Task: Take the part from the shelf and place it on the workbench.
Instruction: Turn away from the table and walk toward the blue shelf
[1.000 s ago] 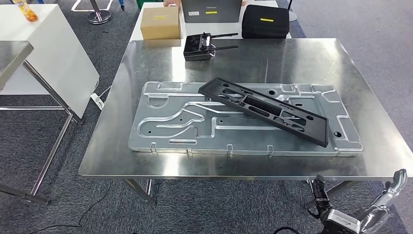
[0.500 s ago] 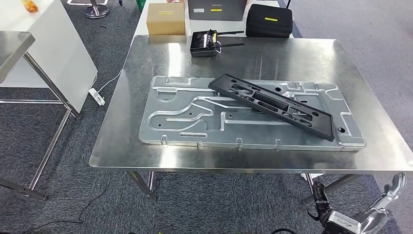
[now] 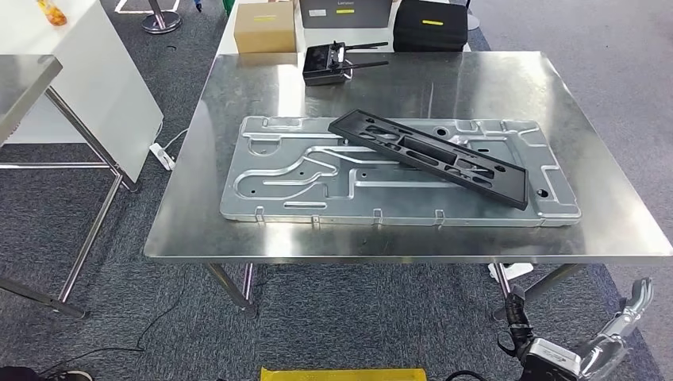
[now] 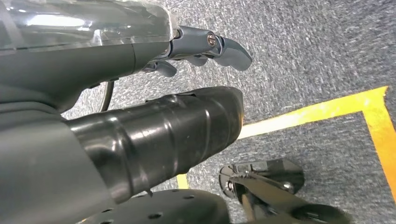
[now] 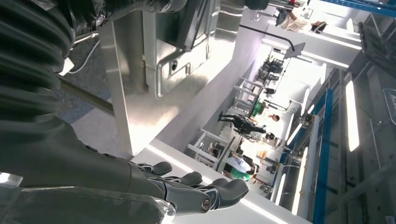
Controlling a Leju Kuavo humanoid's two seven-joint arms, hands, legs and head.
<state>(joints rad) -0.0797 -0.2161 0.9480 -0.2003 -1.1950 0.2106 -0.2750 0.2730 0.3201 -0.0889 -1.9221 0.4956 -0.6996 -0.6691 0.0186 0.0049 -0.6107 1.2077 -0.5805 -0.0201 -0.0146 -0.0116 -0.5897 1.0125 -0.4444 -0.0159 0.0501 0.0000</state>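
Note:
The long black part [image 3: 428,157] lies slantwise across a large stamped silver plate [image 3: 294,178] on the steel workbench [image 3: 492,87]. No hand touches it. My right arm [image 3: 591,353] hangs low at the bench's near right corner, below the tabletop. In the right wrist view my right hand [image 5: 196,191] has its fingers stretched out and holds nothing, with the plate's edge [image 5: 187,56] beyond it. My left hand [image 4: 205,46] hangs over the grey carpet, fingers apart and empty.
At the bench's far edge sit a black device with antennas [image 3: 325,65], a cardboard box [image 3: 264,16], a grey box [image 3: 341,12] and a black case [image 3: 431,24]. A steel shelf [image 3: 24,87] and white table [image 3: 87,79] stand left. Yellow floor tape [image 3: 341,373] lies near my feet.
The whole picture has shifted, so the camera moved: the bench sits a little farther off and yellow floor tape has come into view. The part and plate lie as before.

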